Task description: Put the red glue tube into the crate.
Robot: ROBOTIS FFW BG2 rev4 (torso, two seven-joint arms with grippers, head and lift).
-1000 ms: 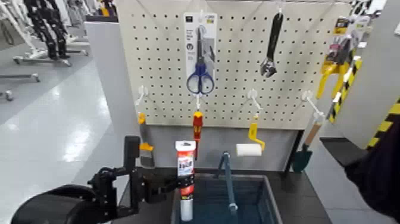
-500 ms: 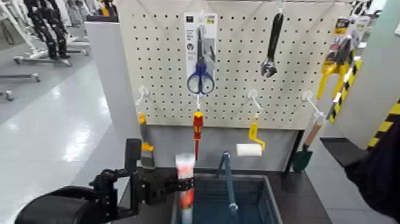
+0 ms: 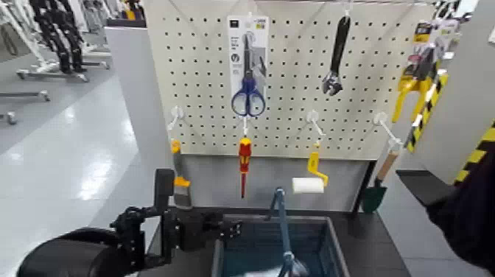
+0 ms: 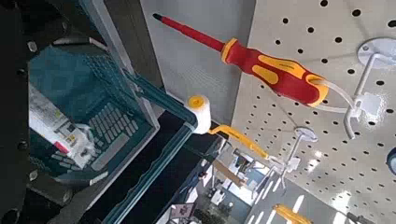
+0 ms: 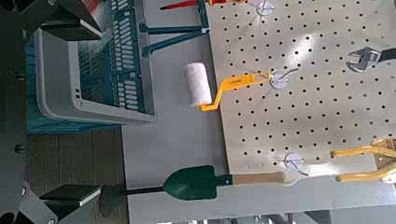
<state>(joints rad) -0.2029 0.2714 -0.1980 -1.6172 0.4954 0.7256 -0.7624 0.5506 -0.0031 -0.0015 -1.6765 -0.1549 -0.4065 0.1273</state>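
The left gripper hangs just over the near-left rim of the crate, its fingers spread and holding nothing. The red glue tube lies flat on the crate's slatted blue floor, seen in the left wrist view against one side wall; in the head view only a pale end of it shows at the bottom of the basket. The crate's bar handle stands upright across the middle, splitting the open top into two halves, the tube in the half nearer the left gripper. Directly above the crate's back rim hangs a red-and-yellow screwdriver, with a yellow-handled paint roller and a green trowel farther along the pegboard. Blue scissors and a wrench hang higher up. The right arm sits parked to the right; the right gripper is open.
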